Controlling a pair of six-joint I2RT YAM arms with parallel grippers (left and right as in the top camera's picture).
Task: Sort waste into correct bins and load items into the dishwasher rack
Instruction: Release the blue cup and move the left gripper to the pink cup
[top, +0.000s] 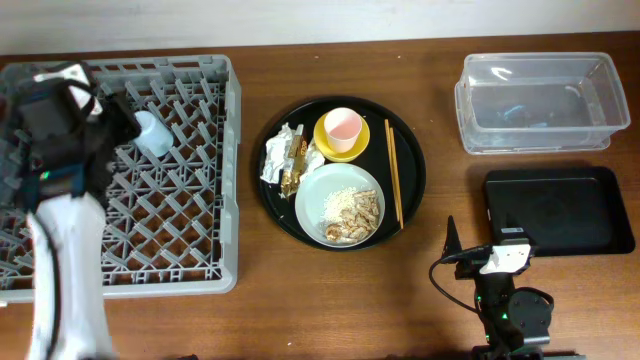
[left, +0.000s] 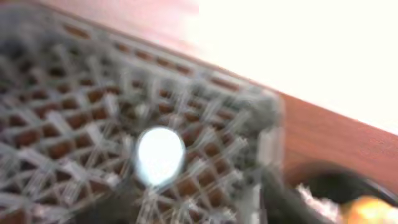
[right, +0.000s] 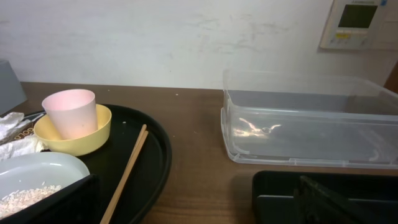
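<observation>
Grey plastic rack (top: 228, 180); clear glossy plastic tub (top: 540, 58); wooden chopsticks (top: 394, 175); polished wood table (top: 300, 300).

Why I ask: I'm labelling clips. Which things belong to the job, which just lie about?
Job: dishwasher rack, light blue cup, pink cup, yellow bowl, plate, chopsticks, wrappers, food scraps, clear tub, shallow black tray.
Lying about: round black tray, wall panel.

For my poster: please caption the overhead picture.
A light blue cup in the grey rack; pink cup, yellow bowl and plate on a round tray.

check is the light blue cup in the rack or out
In. Overhead, the light blue cup sits among the pegs inside the dishwasher rack, in its right half.
</observation>
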